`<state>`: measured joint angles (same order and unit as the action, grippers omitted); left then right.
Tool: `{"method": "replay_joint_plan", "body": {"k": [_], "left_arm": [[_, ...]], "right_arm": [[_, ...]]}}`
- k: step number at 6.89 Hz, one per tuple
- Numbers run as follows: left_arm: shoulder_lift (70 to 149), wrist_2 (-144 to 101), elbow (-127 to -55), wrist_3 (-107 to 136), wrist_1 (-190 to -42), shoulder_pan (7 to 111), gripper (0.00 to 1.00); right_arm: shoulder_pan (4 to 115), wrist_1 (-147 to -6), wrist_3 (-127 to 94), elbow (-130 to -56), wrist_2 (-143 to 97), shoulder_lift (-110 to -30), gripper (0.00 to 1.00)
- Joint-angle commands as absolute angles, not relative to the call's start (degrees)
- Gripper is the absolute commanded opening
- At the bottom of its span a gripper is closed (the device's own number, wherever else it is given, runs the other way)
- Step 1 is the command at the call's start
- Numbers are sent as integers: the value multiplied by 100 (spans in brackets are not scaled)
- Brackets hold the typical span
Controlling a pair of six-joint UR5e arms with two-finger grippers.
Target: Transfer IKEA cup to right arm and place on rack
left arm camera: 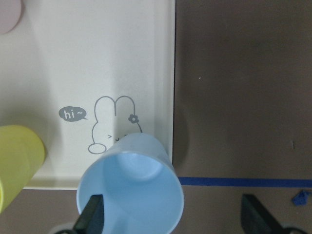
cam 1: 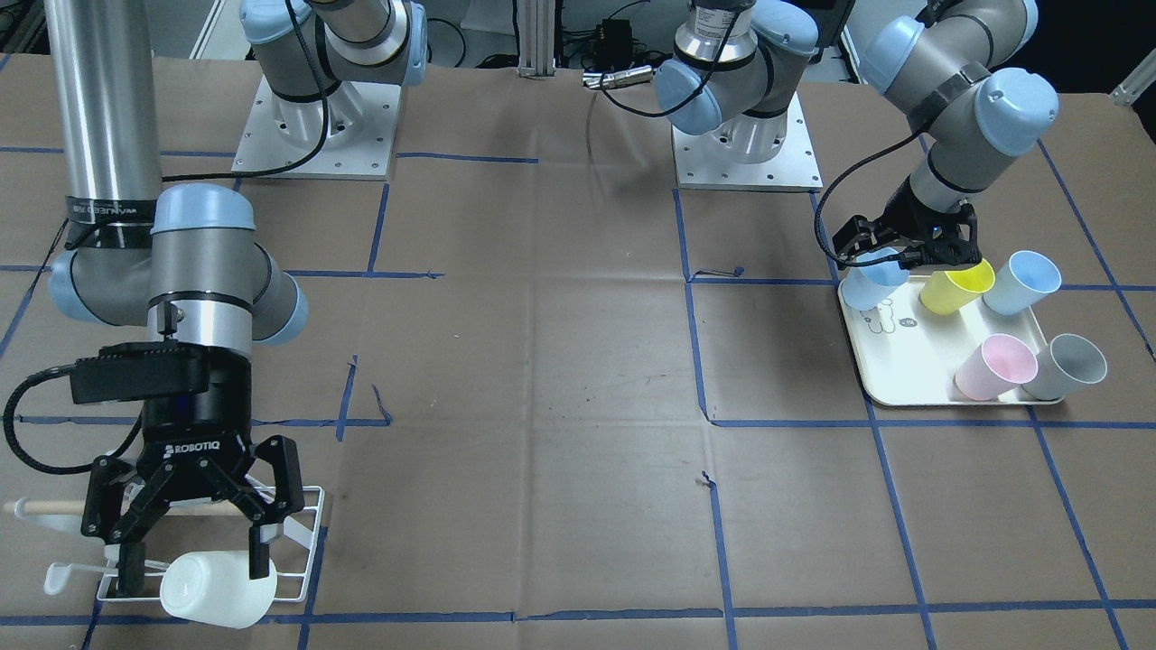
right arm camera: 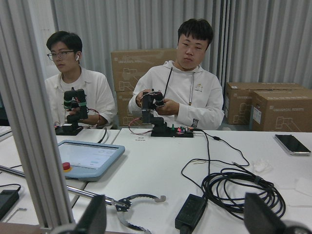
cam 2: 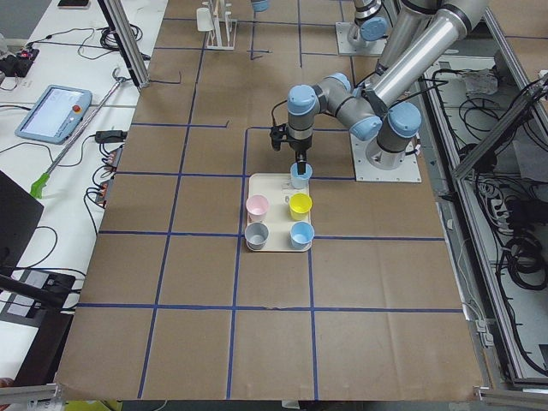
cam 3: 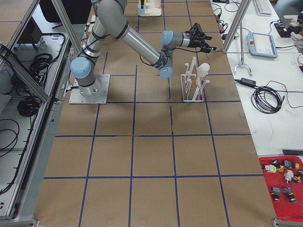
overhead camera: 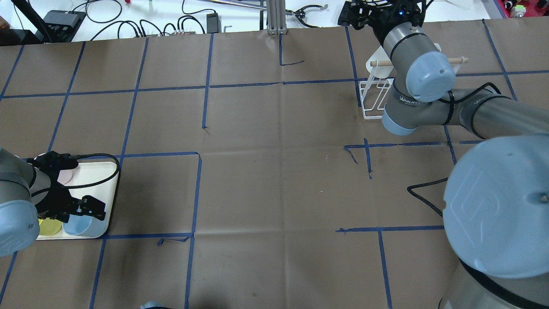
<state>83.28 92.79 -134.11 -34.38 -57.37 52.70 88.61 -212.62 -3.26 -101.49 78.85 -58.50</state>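
Observation:
My left gripper [cam 1: 903, 257] hangs open over the cream tray [cam 1: 890, 361], right above an upright light blue IKEA cup [left arm camera: 130, 187]. In the left wrist view one finger [left arm camera: 92, 217] overlaps the cup's near rim and the other stands outside it. My right arm is at the white wire rack [cam 1: 302, 542] with its wooden dowel [overhead camera: 456, 60]. The right gripper [cam 1: 194, 564] is open and points sideways, well above a white cup [cam 1: 217, 589] lying on its side on the rack. Nothing sits between its fingers in the right wrist view.
On the tray also stand a yellow cup [cam 1: 955, 284], another blue cup [cam 1: 1020, 282], a pink cup [cam 1: 993, 366] and a grey cup [cam 1: 1066, 366]. Two people [right arm camera: 175, 92] sit beyond the table's far edge, with cables [right arm camera: 234, 187] and a tablet [right arm camera: 87, 156] there.

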Motion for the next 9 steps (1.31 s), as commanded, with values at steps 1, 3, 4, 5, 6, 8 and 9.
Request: {"method": "replay_joint_plan", "body": {"k": [1, 3, 4, 5, 6, 8, 9], "left_arm": [[8385, 9281, -13570, -3445, -5687, 5151, 99], [8367, 9281, -13544, -3463, -5687, 5150, 75], [8332, 9307, -13518, -3463, -5695, 5159, 32], [8315, 9308, -13509, -3454, -5695, 5159, 0], [8306, 9308, -13491, -3463, -5678, 5159, 0], [8288, 9308, -13334, -3463, -5765, 5159, 0], [8201, 9282, -13037, -3454, -6009, 5185, 0]], "right_arm": [[9358, -21261, -1680, -10151, 7875, -6046, 99], [9710, -21269, -2345, -10143, 7893, -6187, 100], [9938, -21287, -2347, -10151, 7884, -6179, 100], [10114, -21278, -2521, -10151, 7884, -6170, 100], [10125, -21287, -3105, -10151, 7866, -6153, 100], [10125, -21287, -4459, -10160, 7866, -6109, 100], [10125, -21270, -5091, -10151, 7866, -6100, 100]]}}
